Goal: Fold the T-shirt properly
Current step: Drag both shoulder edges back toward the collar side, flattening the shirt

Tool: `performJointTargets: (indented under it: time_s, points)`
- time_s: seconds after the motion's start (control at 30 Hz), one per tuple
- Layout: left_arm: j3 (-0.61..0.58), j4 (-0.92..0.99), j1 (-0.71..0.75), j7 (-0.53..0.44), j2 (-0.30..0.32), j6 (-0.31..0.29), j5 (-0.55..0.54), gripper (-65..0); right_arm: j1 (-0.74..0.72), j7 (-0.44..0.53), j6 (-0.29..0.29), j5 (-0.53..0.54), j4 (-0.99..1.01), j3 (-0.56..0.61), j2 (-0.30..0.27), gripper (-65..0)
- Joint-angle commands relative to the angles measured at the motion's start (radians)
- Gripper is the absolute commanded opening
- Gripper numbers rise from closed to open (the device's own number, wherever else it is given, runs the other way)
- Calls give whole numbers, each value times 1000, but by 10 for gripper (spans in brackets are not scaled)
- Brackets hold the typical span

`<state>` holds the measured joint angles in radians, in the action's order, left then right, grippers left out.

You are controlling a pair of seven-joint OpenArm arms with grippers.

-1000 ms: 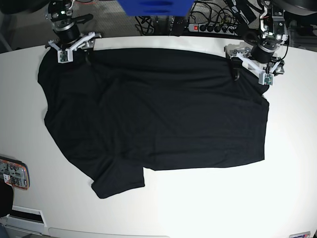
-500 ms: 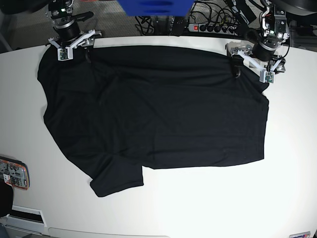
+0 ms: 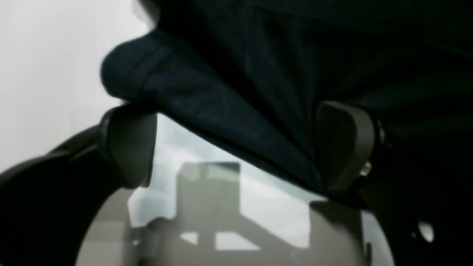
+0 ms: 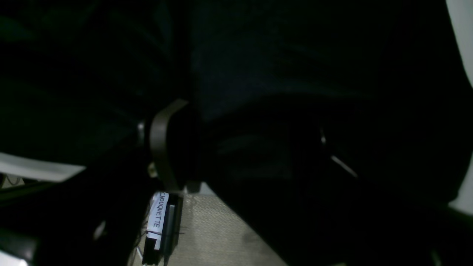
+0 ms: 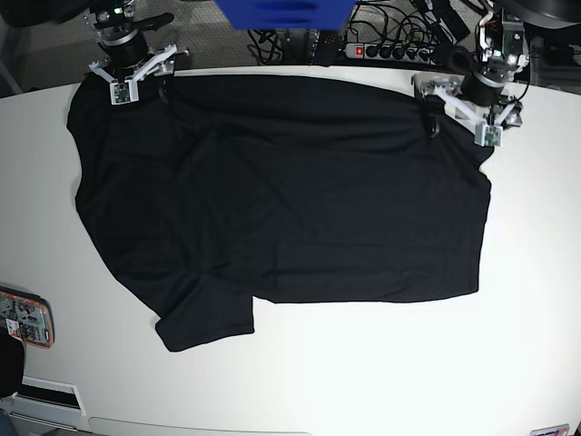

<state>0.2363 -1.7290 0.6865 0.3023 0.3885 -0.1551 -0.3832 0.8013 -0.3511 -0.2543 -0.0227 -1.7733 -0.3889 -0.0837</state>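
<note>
Left claw (image 5: 465,116) and right claw (image 5: 136,80) agape over far corners of shirt (image 5: 281,191), spread across table (image 5: 381,372).

The base view is evenly bright and sharp, the white surface (image 5: 381,363) nearly shadowless. Both wrist views are dim and soft; the black T-shirt (image 5: 281,195) swallows detail, the right almost wholly dark.
</note>
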Motion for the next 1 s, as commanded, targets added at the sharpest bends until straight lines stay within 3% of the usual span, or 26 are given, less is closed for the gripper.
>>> performJointTargets:
  time_s: [0.0,0.37,0.97]
  points:
    - [-4,-24,43,57,-1,-8,-12,0,20,-90,-1,-44,3,18,-3,-249]
    - [-4,-144,174,57,-3,-8,-12,0,-67,-90,-1,-43,-102,60,-3,-249]
    - [21,-309,276,57,-3,-7,-13,0,-70,-115,-1,-44,-122,20,-8,-249]
